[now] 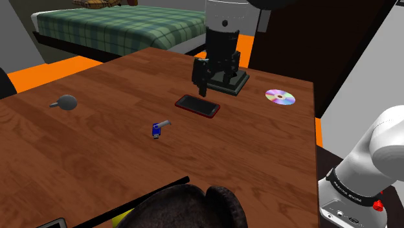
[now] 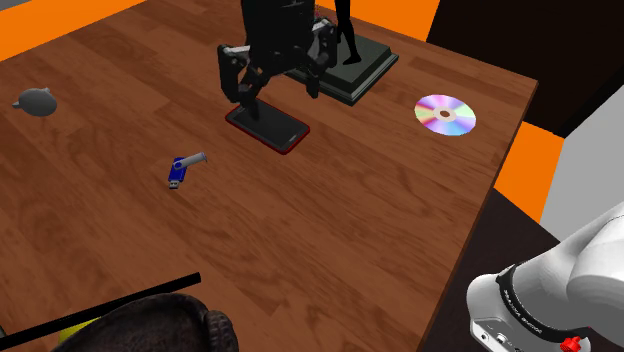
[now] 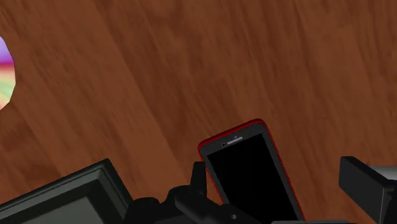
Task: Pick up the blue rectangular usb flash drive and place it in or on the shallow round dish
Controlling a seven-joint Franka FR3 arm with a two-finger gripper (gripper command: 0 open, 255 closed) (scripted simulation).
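The shoulder view shows me the gripper [image 1: 212,83] hanging above the red-edged phone [image 1: 197,105], fingers apart and holding nothing. The blue USB flash drive [image 1: 157,128] lies on the wooden table [image 1: 97,175], apart from the phone, toward this view's left and nearer the camera. The small grey round object [image 1: 65,101] sits well apart, further left. The second exterior view adds a black figurine [image 2: 345,30] upright on a dark rectangular base [image 2: 365,75], and an iridescent disc [image 2: 446,114] to its right. The wrist view gives me the phone between the spread fingers, a corner of the base and the disc's edge.
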